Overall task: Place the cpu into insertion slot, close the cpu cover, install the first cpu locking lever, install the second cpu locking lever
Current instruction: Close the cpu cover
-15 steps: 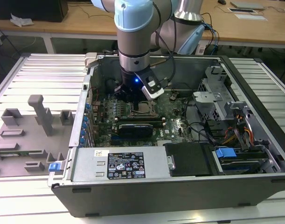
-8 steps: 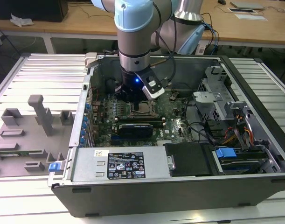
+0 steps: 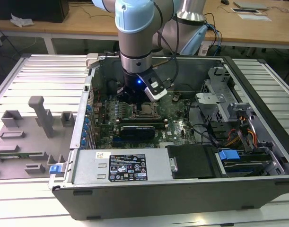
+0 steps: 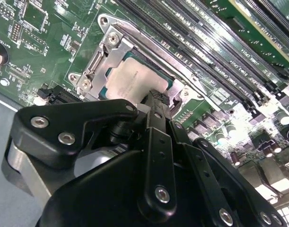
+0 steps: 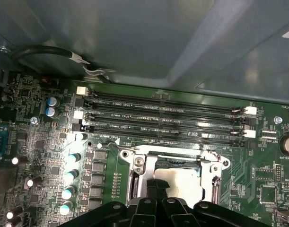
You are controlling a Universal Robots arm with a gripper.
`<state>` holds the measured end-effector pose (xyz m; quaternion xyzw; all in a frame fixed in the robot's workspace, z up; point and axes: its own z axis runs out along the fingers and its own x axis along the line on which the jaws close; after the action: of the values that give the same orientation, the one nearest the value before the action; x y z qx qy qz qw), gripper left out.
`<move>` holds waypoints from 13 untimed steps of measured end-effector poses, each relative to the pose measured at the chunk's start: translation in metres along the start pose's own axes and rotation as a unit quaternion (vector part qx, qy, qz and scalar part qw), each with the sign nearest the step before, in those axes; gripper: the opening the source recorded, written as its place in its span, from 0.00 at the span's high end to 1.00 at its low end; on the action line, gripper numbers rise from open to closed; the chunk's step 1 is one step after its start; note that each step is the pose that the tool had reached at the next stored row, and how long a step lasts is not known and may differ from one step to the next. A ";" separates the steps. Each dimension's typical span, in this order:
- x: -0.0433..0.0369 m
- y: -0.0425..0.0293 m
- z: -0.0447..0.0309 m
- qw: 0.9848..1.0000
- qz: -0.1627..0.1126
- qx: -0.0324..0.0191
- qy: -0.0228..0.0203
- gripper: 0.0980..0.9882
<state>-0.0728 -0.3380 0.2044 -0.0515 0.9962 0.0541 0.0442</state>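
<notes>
- the counter (image 3: 45, 71) is carrying a big computer case (image 3: 182, 198), which is lying open on its side.
- the arm (image 3: 137, 33) is hanging straight down into the case, over the middle of the green circuit board (image 5: 35, 142).
- the long memory slots (image 5: 163, 120) are running just beside the socket (image 3: 145, 111). working well here is meaning keeping the wrist and its black linkages clear of them.
- the cover (image 4: 98, 64) is looking as if it is lying flat around the chip, but i am not managing to tell whether it is fully down.
- the chip (image 4: 130, 80) is sitting inside the socket, with its pale top showing through the cover's cutout. in both wrist views it is looking square to the frame.
- the jaws are drawn together into one narrow black tip, and i am seeing nothing gripped between them. in the second wrist view that tip is sitting at the chip edge nearest the arm, and i cannot tell whether it is touching or just above.
- i am judging that the chip is already placed and that the work is now at the cover.
- doing this step well is meaning:
  - pressing on the metal frame, not on the chip's top
  - pushing straight down and gently
  - avoiding any sideways drag, since a sliding tip is risking a scratched chip or a chip nudged out of its seat
</notes>
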 end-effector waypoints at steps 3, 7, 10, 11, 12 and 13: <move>-0.0002 0.0003 0.0002 1.000 0.000 -0.002 -0.001 0.99; -0.0005 0.0007 -0.0042 1.000 0.000 -0.002 -0.001 0.99; -0.0011 0.0014 -0.0104 1.000 0.000 -0.001 -0.001 0.99; -0.0013 0.0017 -0.0128 1.000 0.000 -0.001 0.000 0.99; -0.0013 0.0017 -0.0127 1.000 0.000 -0.001 -0.001 0.99; -0.0014 0.0017 -0.0127 1.000 0.000 -0.001 -0.001 0.99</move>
<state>-0.0727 -0.3376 0.2173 -0.0516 0.9961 0.0554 0.0448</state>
